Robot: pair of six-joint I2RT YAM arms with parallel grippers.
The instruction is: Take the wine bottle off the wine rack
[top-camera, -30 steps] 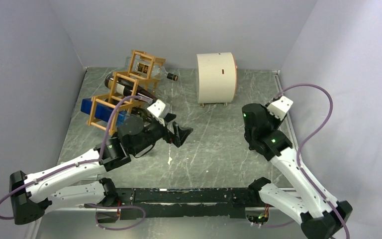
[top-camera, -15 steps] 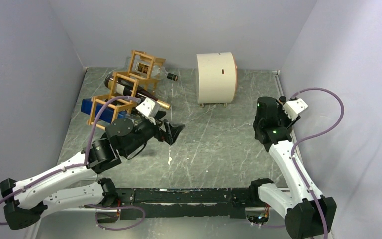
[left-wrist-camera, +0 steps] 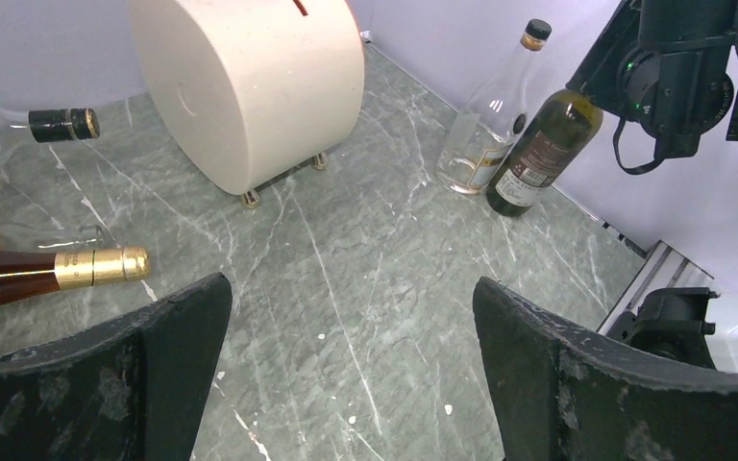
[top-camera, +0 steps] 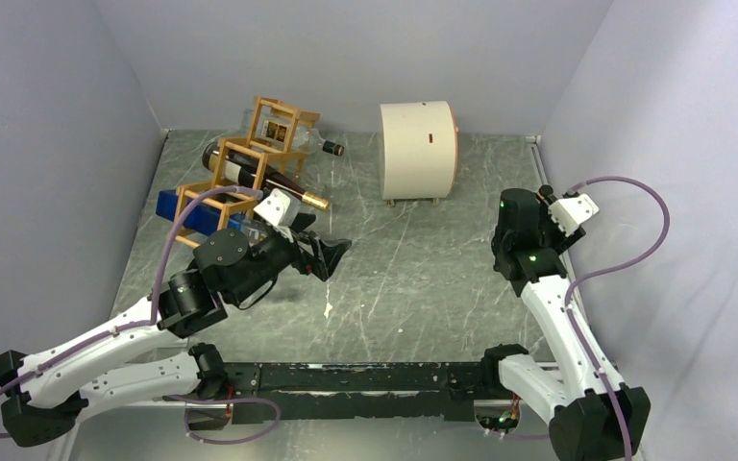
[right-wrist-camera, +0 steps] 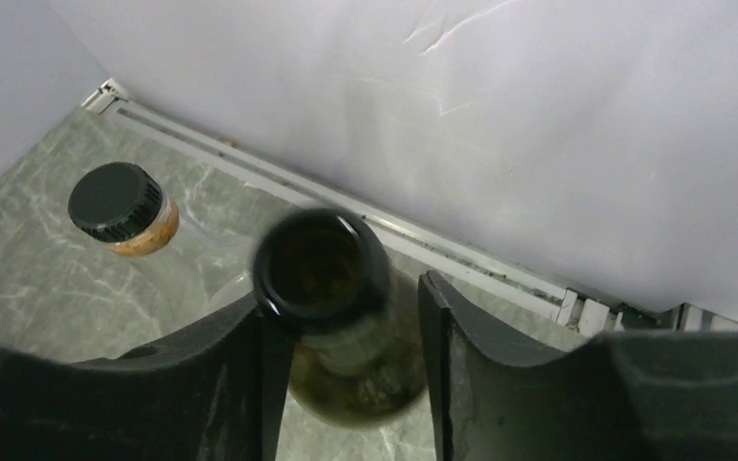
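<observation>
Glossy, gold-foiled wine bottle lies in the thin-stick wooden wine rack, beside the wide-spread left gripper; right gripper loosely straddles a green bottle.

At left, wine bottle lying in wine rack; drum to its right

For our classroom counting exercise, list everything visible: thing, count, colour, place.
wine rack: one, orange-brown, far left.
dark bottle: one, gold-foiled neck, lying in rack.
racked clear bottle: one, dark cap, rack's far cell.
blue item: one, rack's near cell.
drum: one, cream, far centre.
standing clear bottle: one, black cap, right wall.
green bottle: one, dark, beside it.
table: one, grey-green marble.
left end effector: one, black, open, empty.
right end effector: one, black, around green bottle's neck.
</observation>
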